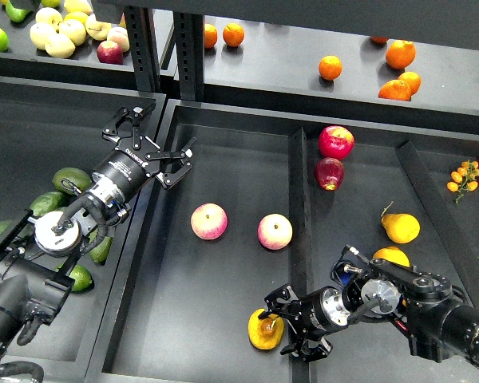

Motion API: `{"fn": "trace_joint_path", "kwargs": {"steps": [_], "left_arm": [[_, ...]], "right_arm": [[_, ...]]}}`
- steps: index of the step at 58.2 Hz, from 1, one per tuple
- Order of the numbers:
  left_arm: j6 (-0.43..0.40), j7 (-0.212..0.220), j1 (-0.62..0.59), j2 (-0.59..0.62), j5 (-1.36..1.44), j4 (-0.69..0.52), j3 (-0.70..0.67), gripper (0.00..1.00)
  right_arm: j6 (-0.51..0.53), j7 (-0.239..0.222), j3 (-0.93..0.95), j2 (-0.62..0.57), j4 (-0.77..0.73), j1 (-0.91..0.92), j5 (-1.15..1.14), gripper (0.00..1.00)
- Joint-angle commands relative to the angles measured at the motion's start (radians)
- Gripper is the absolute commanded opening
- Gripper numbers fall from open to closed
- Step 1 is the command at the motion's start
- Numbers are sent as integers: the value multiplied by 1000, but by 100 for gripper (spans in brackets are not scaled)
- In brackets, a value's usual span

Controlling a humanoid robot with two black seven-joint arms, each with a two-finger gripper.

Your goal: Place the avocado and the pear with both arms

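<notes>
Nearest, at the bottom of the middle tray (pixel 144 351), the right gripper (pixel 281 327) holds its fingers half open beside the golden yellow-orange pear with a brownish dimple (pixel 264 329), which rests on the tray floor. Behind it two round pink-yellow apples (pixel 209 221) lie side by side. In the left tray (pixel 32 120), glossy green oval avocados (pixel 70 180) sit beside and under the left arm. Farther up, the left gripper (pixel 158 142) hangs spread wide, holding nothing, over the rim between the two trays

The golden pear (pixel 263 331) sat beside my right pincer's (pixel 281 325) fingers. Green avocados (pixel 70 179) lay below-left of my left pincer (pixel 154 142).
</notes>
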Motion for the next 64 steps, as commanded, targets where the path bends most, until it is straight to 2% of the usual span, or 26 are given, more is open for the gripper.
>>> {"fn": "trace_joint_path", "kwargs": {"steps": [1, 20, 46, 64], "left_arm": [[0, 0, 0, 0, 0, -1, 0, 99], [0, 0, 2, 0, 0, -1, -1, 99], [0, -2, 6, 0, 0, -3, -1, 99], [-1, -2, 6, 0, 0, -3, -1, 99]], "right_arm": [[0, 0, 23, -32, 31, -2, 3, 50], [0, 0, 28, -99, 126, -10, 52, 25], [0, 0, 28, -187, 172, 6, 145, 3], [0, 0, 46, -217, 163, 75, 259, 2]]}}
